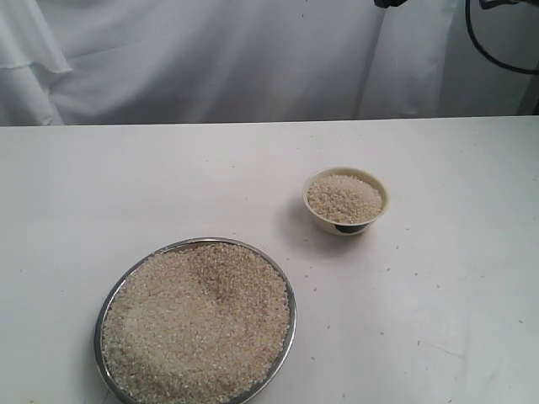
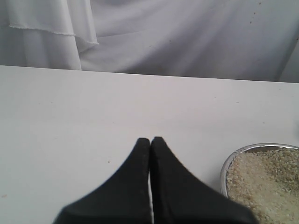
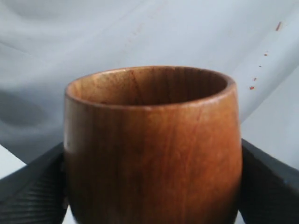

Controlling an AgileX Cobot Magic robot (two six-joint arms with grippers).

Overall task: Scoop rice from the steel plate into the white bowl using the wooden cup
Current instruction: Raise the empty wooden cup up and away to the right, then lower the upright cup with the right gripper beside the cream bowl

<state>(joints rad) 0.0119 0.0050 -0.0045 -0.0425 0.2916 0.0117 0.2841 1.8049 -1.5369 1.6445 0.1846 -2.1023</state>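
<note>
The steel plate (image 1: 287,296) lies at the front of the table, heaped with rice (image 1: 198,324); its rim (image 2: 224,164) also shows beside my left gripper (image 2: 150,140). That gripper is shut with nothing between its black fingers and hovers over bare table. The white bowl (image 1: 345,222) stands behind and to the right of the plate, filled with rice (image 1: 344,198). My right gripper (image 3: 152,186) holds the wooden cup (image 3: 152,144) upright against the white backdrop with its dark fingers (image 3: 266,182) on either side. Neither gripper appears in the exterior view.
A white table (image 1: 126,185) carries everything, with a white cloth backdrop (image 1: 210,59) behind it. A black cable (image 1: 493,50) hangs at the upper right. A few stray grains dot the table right of the plate.
</note>
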